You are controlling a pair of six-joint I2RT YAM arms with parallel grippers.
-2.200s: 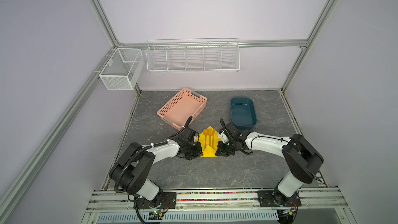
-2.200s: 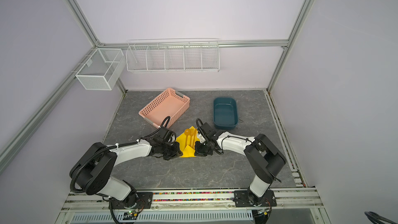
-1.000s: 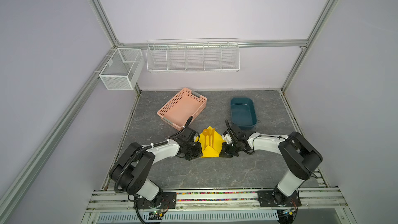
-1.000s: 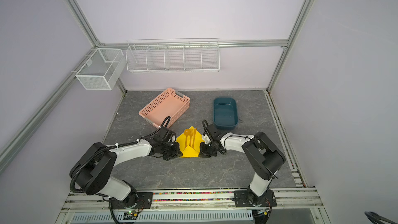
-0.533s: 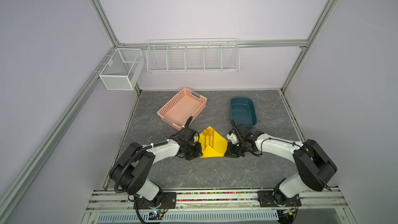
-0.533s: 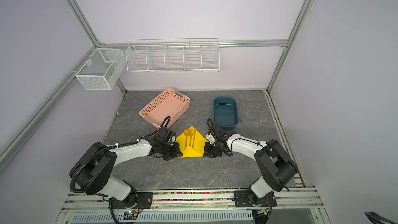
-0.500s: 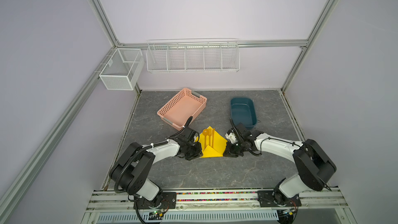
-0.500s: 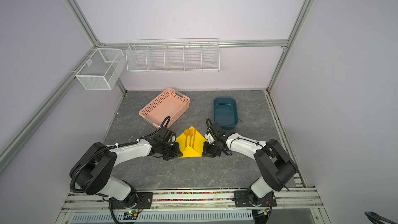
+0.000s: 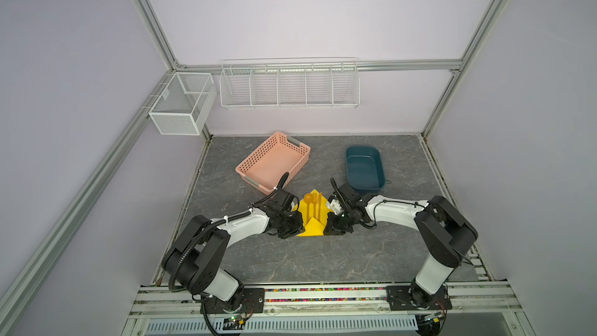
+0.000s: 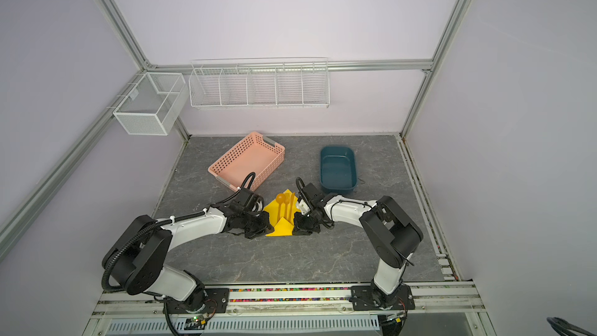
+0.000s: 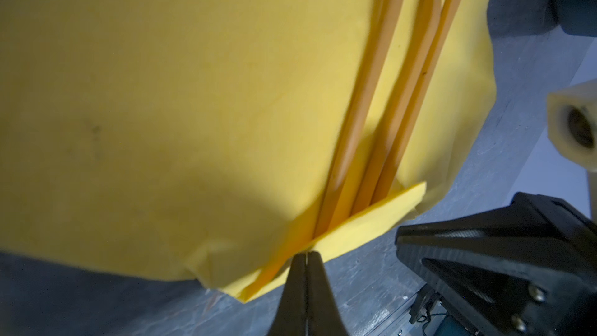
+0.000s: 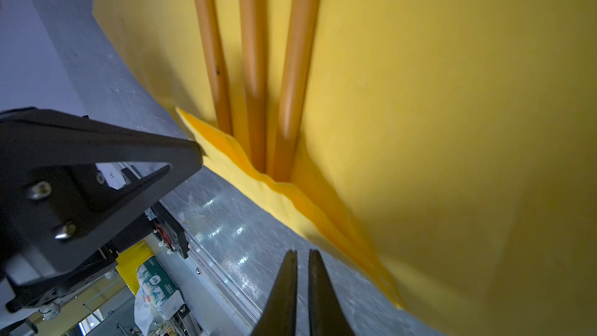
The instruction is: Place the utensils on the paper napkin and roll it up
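The yellow paper napkin (image 9: 310, 225) (image 10: 281, 226) lies on the grey table between my two grippers. The three orange utensils (image 9: 314, 205) (image 10: 286, 205) lie side by side on it, handles toward the front. The napkin's near corner is folded up over the handle ends (image 11: 371, 124) (image 12: 255, 59). My left gripper (image 9: 293, 228) (image 11: 305, 253) is shut, and its tips touch the folded flap's edge on the napkin's (image 11: 193, 92) left side. My right gripper (image 9: 330, 227) (image 12: 302, 255) hovers over bare table beside the napkin's (image 12: 452, 92) right edge. Only a thin slit separates its fingers, with nothing between them.
A pink perforated basket (image 9: 273, 163) sits behind the left arm and a dark teal tub (image 9: 365, 166) behind the right arm. A white wire rack (image 9: 289, 84) hangs on the back wall and a mesh box (image 9: 182, 103) on the left wall. The metal rail (image 9: 323, 295) runs along the front.
The right gripper swung out to the right of the napkin and has come back in against its right edge. The left arm has stayed put.
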